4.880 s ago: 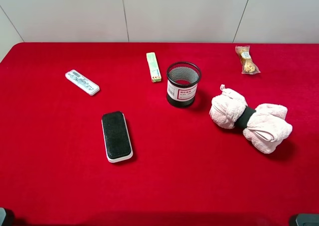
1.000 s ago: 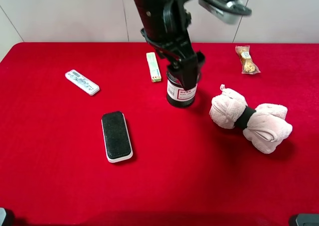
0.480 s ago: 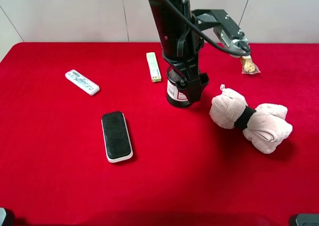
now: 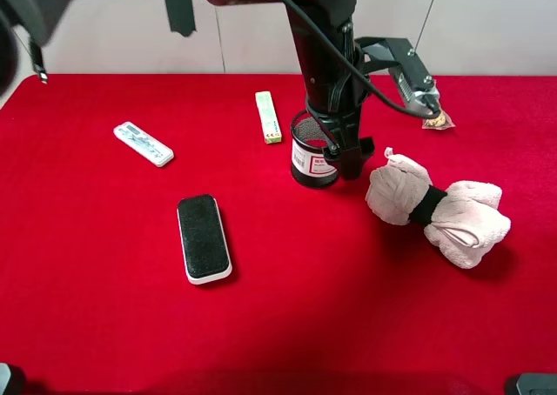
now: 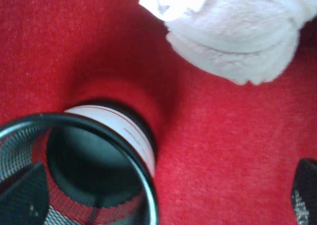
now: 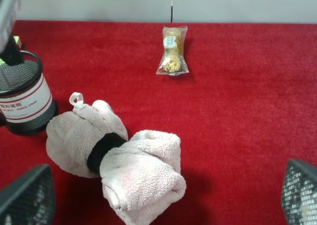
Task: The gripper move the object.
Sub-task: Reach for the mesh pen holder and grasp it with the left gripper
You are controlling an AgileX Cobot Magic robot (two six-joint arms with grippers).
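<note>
The black wire-mesh pen cup (image 4: 312,158) with a white-and-red label stands upright on the red cloth, just left of the towel bundle. It also shows in the left wrist view (image 5: 106,136) and the right wrist view (image 6: 21,98). My left gripper (image 4: 345,157) reaches down from the upper left toward the cup's right side. In the left wrist view the left gripper (image 5: 163,195) is open, one finger (image 5: 22,195) above the cup's opening and the other (image 5: 306,188) out over the cloth. My right gripper (image 6: 163,197) is open and empty, raised at the near side of the table.
A pink rolled towel bundle (image 4: 435,208) lies right of the cup. A wrapped chocolate packet (image 6: 172,51) lies at the back right. A black-and-white eraser block (image 4: 204,238), a white remote-like bar (image 4: 144,143) and a small green-white box (image 4: 268,117) lie to the left.
My left arm has come in from above and shifted right and lower, its gripper now hovering at the cup's right side. The cup has not visibly moved.
</note>
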